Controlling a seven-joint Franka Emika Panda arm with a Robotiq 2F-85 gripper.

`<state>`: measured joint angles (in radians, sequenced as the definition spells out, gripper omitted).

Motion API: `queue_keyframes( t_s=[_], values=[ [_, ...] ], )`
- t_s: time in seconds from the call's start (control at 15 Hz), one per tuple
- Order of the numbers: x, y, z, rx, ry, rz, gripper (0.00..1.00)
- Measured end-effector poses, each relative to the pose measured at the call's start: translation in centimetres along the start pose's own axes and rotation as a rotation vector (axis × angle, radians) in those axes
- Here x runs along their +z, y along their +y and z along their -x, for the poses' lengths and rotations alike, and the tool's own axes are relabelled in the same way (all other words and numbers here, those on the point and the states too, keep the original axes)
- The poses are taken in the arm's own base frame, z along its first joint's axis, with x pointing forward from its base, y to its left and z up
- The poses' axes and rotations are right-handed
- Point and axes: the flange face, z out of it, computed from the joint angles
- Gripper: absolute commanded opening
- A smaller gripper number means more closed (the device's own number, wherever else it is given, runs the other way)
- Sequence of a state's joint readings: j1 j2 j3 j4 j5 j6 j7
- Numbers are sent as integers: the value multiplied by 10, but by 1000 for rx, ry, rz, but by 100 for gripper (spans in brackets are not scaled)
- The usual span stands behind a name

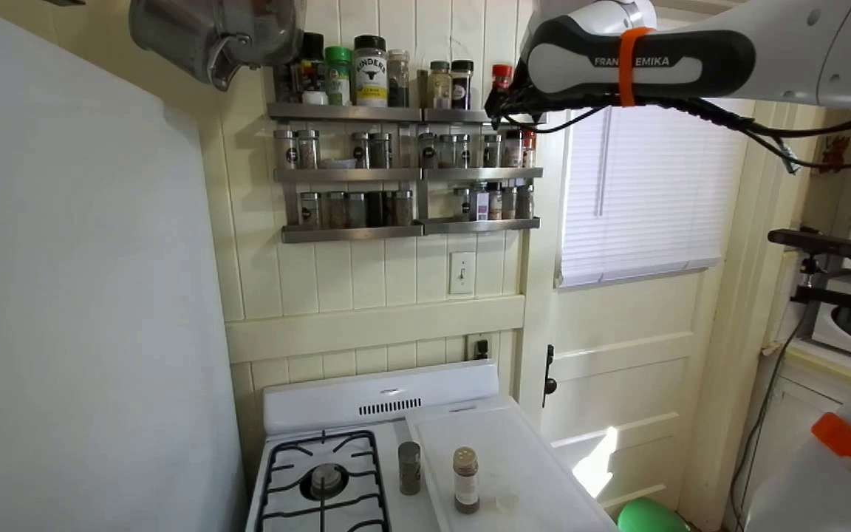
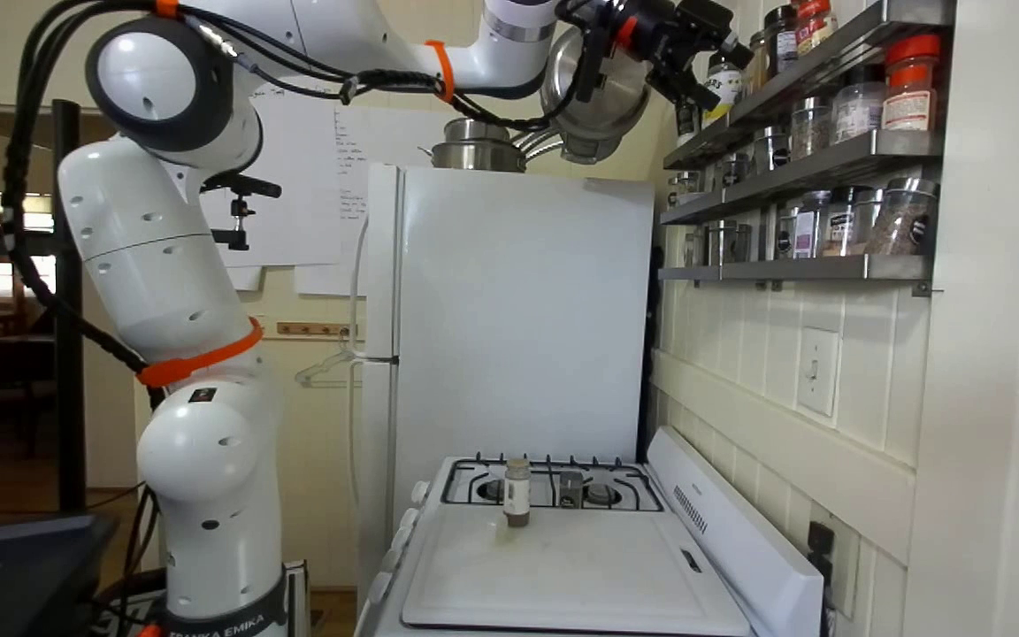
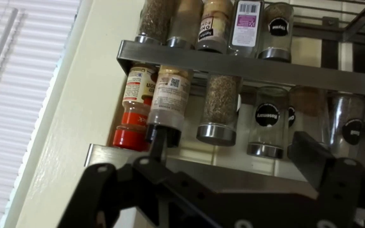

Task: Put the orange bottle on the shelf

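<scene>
Gaping empty, your black fingers (image 3: 312,158) face the three-tier metal wall shelf (image 1: 470,174); the likely target, a red-capped orange-red bottle (image 2: 815,25), stands upright beyond them on its top tier (image 1: 344,113).

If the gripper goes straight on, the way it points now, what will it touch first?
Most likely the top shelf's front rail, which the wrist view shows beyond the open gripper. Depth is unclear, so it might pass below that rail and meet a silver-lidded jar instead.
</scene>
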<state>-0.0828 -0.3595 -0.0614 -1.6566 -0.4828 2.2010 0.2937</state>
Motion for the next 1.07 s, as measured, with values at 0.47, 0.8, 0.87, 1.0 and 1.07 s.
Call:
queue_keyframes(
  t_s=[0.47, 0.8, 0.87, 1.0, 1.07],
  values=[
    [-5, 6, 33, -7, -26, 11, 100],
    [-6, 6, 48, -5, -46, 0, 100],
    [-5, 6, 50, -2, -51, -5, 100],
    [-3, 5, 55, 3, -64, -20, 100],
    [-2, 4, 58, 5, -71, -27, 100]
  ],
)
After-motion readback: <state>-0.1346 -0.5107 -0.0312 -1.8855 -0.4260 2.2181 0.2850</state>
